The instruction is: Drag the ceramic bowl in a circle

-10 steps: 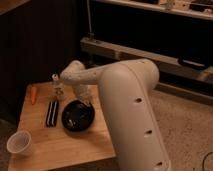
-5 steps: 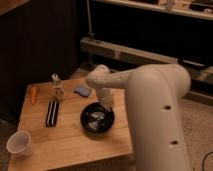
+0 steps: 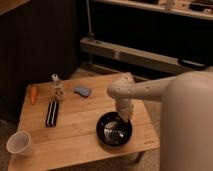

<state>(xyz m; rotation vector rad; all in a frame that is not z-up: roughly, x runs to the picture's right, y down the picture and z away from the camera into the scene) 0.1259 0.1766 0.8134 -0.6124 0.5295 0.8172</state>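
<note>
Broadly, the robot's pale arm [image 3: 165,92] fills the right side of the view, reaching leftward and bending down over a low wooden table [image 3: 75,122]. On that table the ceramic bowl [image 3: 114,129] sits near the front right edge, a round, shallow, glossy black dish with pale reflections inside. It looks rigid and fairly heavy for its width, so it should slide across the wood rather than tip, provided the pull stays low and level. Its glaze is likely slippery, and ceramic chips if it is knocked or dragged off the edge, which lies close by on the near side. The rim is the sensible place to take hold, since the walls are shallow and offer little else.

Smaller things stand well apart from the bowl: a white plastic cup [image 3: 20,144] at the front left corner, a dark flat bar [image 3: 52,113] lying lengthwise on the left half, a small pale bottle [image 3: 57,88] behind it, a blue-grey sponge [image 3: 83,91] toward the back, and an orange carrot [image 3: 33,94] at the far left edge.

Smallest of all, the claw [image 3: 124,117] hangs at the bowl's far rim, on its right side. Its fingers are clenched tight, apparently pinching that rim, though the contact itself is hard to make out.
</note>
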